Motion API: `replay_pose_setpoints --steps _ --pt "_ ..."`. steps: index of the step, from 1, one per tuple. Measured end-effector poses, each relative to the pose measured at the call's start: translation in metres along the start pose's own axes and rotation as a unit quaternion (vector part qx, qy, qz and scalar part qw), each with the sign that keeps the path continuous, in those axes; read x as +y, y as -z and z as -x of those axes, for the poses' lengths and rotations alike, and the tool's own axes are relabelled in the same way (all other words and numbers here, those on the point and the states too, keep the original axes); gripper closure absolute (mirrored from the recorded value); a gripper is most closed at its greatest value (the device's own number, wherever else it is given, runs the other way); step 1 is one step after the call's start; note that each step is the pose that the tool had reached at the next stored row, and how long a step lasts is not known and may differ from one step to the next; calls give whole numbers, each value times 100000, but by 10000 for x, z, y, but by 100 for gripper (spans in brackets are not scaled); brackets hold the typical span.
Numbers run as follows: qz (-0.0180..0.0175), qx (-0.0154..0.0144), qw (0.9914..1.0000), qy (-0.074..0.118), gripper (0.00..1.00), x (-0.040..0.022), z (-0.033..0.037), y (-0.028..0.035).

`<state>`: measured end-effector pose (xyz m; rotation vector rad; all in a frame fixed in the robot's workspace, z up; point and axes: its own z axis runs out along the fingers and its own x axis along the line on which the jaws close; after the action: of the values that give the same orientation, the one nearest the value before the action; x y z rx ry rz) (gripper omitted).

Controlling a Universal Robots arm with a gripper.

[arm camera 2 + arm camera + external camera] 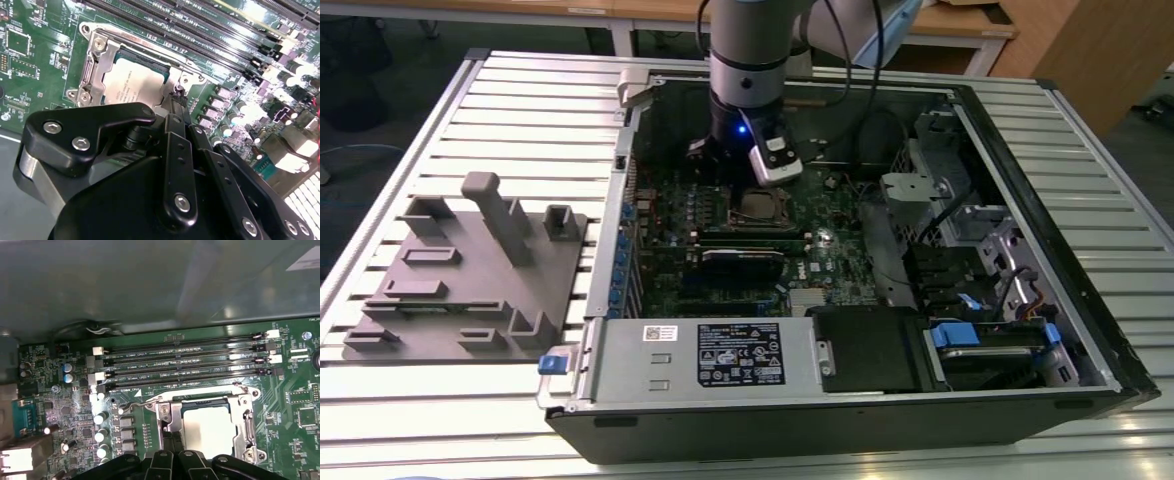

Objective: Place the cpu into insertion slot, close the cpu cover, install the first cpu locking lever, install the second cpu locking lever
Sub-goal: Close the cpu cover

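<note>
Standing close in, jaws pinched

Nearest: gripper, jaws drawn together, nothing seen between, tips at one side of cover. Straight ahead of tips: cpu, flat beneath that frame. Farther: memory slots, long axis crosswise.

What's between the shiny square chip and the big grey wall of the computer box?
In the first wrist view, four long black slots lie side by side on the green board, between the cpu and the grey case wall.
</note>
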<state>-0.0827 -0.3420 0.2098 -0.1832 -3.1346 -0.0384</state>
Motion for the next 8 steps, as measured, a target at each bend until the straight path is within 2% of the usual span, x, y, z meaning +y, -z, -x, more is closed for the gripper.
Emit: replay_pose_setpoints --steps 3,8 --pt "3 -1 100000 1 89 1 0 42" --pt "9 -4 100000 0 89 1 0 47"
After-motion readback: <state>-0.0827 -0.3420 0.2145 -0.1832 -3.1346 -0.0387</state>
